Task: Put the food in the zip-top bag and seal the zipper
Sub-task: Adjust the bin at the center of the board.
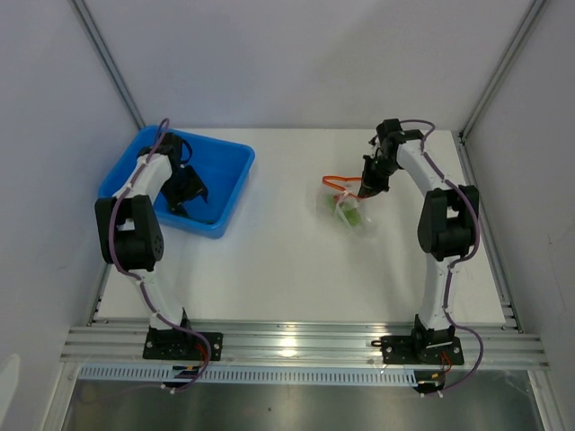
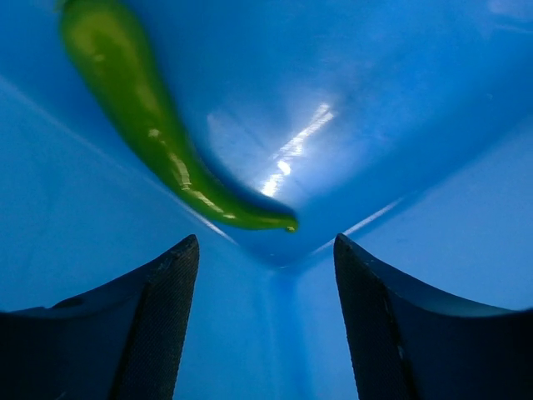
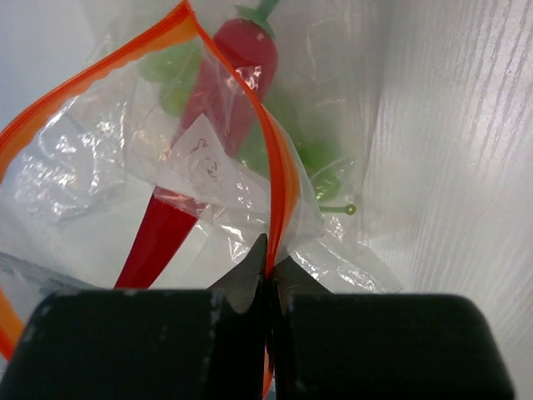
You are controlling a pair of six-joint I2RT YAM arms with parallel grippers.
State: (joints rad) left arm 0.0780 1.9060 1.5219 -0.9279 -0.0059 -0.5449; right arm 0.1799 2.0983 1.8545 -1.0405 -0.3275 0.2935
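Right tool (image 3: pixel 268 268) is closest, its two black fingers pressed tight together on the zipper (image 3: pixel 283 167), the thin orange-red strip at the mouth of the zip-top bag (image 3: pixel 75 167). Just past the pinch, the bag is clear, thin and crinkly, and its mouth gapes open in a loop. Inside lie a red chili pepper (image 3: pixel 233 67), smooth and shiny with a green stem, and a bunch of light-green grapes (image 3: pixel 321 158), round and a bit blurry behind the plastic. The bag rests on the white surface (image 3: pixel 466 167), which has fine lines across it.

On the other side, the left tool (image 2: pixel 266 250) hangs down in the blue tub (image 2: pixel 416 125), fingers wide apart with nothing between them. Just beyond its tips lies a green chili pepper (image 2: pixel 166 150), long, curved and glossy, on the slick plastic.

I think two foods are packed. The green one has to go in, and then the mouth must be pressed shut.
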